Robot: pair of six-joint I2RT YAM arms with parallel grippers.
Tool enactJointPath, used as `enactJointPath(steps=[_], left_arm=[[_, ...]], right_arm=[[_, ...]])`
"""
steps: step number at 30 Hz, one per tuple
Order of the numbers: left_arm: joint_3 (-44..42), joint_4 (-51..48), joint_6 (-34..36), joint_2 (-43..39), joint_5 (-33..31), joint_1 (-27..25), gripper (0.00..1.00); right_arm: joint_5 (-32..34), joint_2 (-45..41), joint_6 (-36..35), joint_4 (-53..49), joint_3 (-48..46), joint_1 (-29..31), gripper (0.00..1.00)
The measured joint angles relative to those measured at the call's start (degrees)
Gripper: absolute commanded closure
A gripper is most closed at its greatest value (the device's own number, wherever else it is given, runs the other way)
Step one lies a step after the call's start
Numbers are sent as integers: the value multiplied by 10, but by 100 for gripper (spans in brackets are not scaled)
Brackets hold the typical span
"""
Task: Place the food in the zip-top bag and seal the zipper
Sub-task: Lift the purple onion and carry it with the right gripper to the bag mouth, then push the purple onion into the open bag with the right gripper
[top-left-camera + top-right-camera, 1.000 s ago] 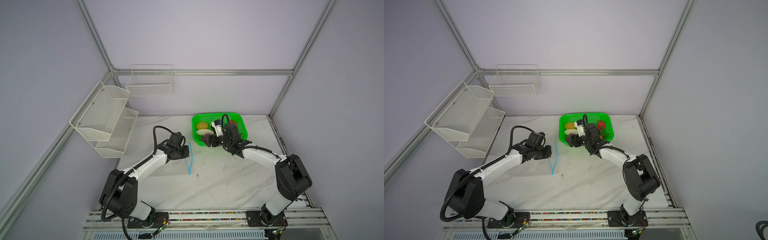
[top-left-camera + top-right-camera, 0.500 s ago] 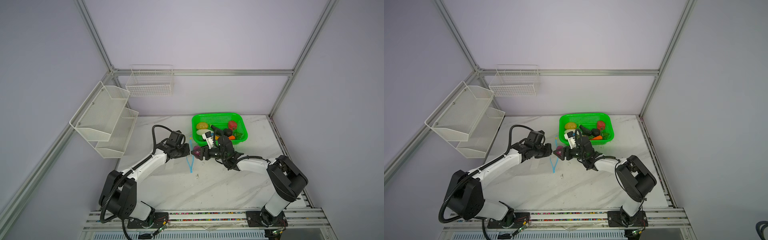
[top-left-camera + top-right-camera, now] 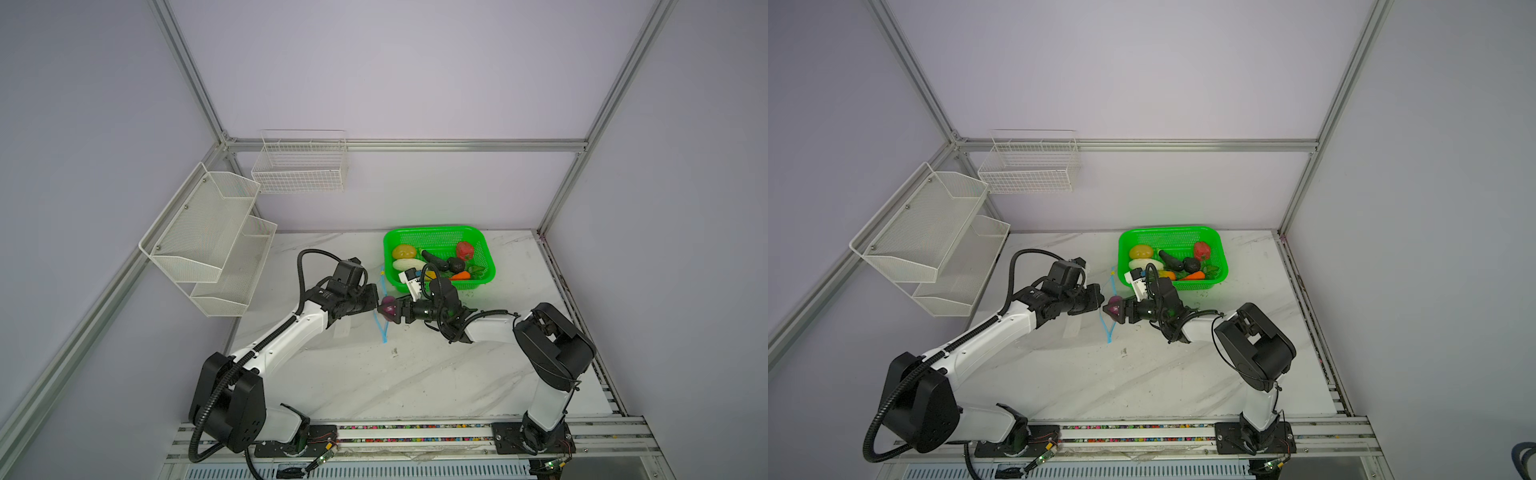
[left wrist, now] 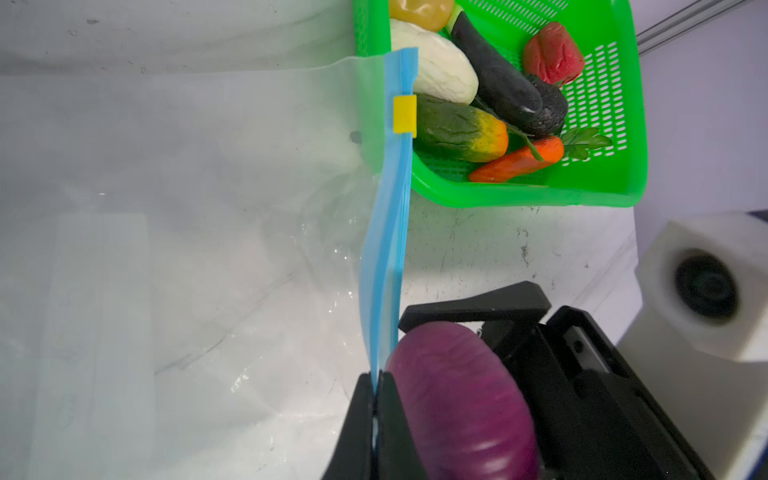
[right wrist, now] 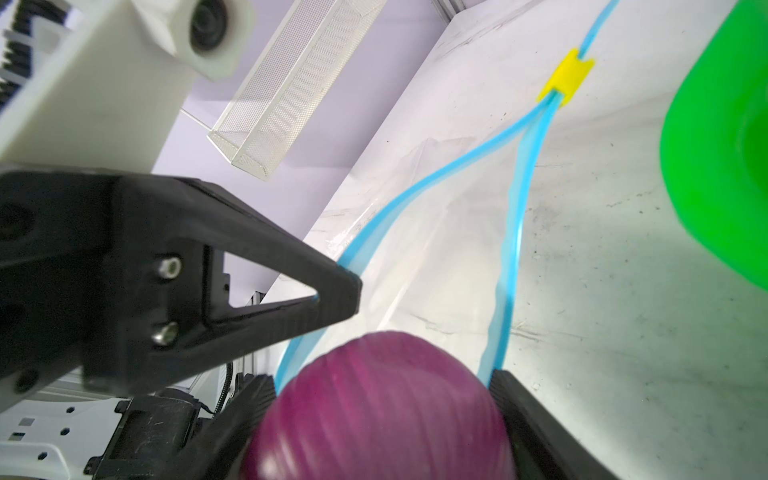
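The clear zip-top bag [image 4: 208,208] lies on the marble table beside the green basket [image 3: 487,255]. My left gripper [image 3: 376,306] [image 4: 376,380] is shut on one lip of the blue zipper [image 4: 384,249], holding it up so the mouth gapes. The yellow slider [image 5: 565,81] sits at the zipper's far end. My right gripper [image 3: 391,311] [image 5: 382,384] is shut on a purple onion [image 3: 1113,309] [image 4: 457,399], right at the bag's mouth between the two blue lips. Other food stays in the basket: potato [image 3: 404,251], white oblong [image 3: 408,264], eggplant [image 3: 434,259], red pepper [image 3: 464,250], carrot [image 3: 460,275].
White mesh shelves [image 3: 208,232] hang on the left wall and a wire basket [image 3: 299,166] on the back wall. The green basket stands just behind the two grippers. A rail [image 3: 415,428] runs along the table's front edge.
My right gripper has carried the purple onion out of the green basket, leftwards and down to the bag's mouth. The left gripper has kept its hold on the zipper lip.
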Motion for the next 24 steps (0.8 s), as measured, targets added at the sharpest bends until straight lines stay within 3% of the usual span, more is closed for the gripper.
enactJointPath(steps=[17, 24], left_arm=[[0, 10, -12, -21, 15, 0, 100], [-1, 18, -21, -31, 15, 0, 100]], right_arm=[[-19, 36, 4, -9, 32, 0, 75], [-23, 43, 19, -63, 78, 0, 79]])
